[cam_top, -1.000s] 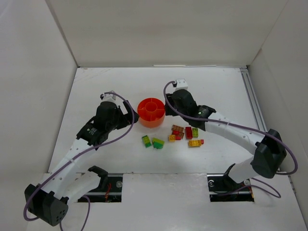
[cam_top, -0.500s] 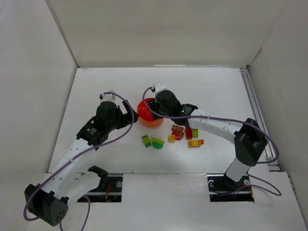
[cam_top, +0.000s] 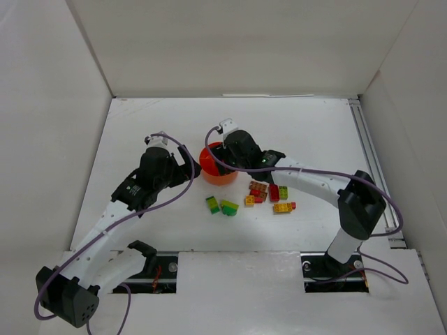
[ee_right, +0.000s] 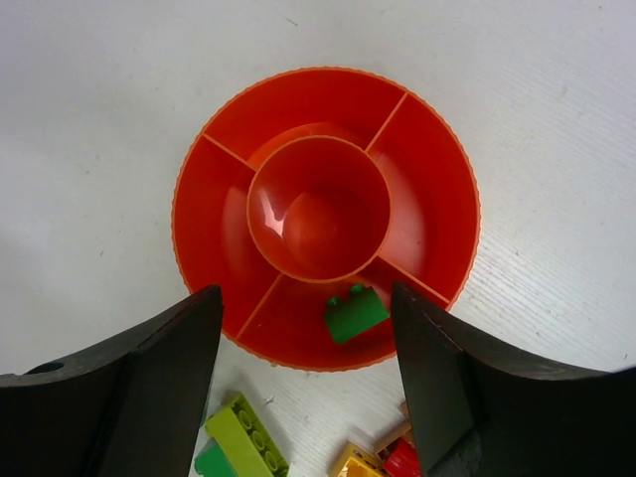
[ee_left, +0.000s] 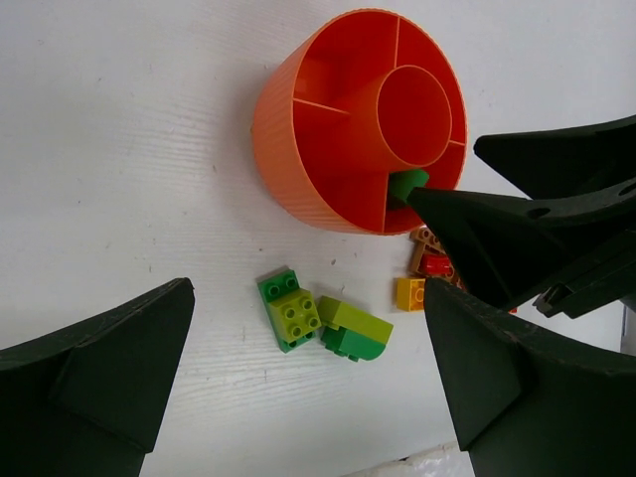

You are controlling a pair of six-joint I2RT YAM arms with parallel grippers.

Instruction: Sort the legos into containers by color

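Green lego (ee_right: pixel 355 313) in orange dish (ee_right: pixel 298 99), right claw (ee_right: pixel 304 290) spread above

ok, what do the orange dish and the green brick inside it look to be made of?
Orange dish: moulded plastic by the look, semi-gloss; soft highlights in the centre cup, fine ribbing on the outer wall, thin dividers. Green brick: probably hard plastic, smooth, slightly shiny, with moulded studs on top.

Bright, even, diffuse light throughout; shadows soft, no glare, and all 3 views sharp.
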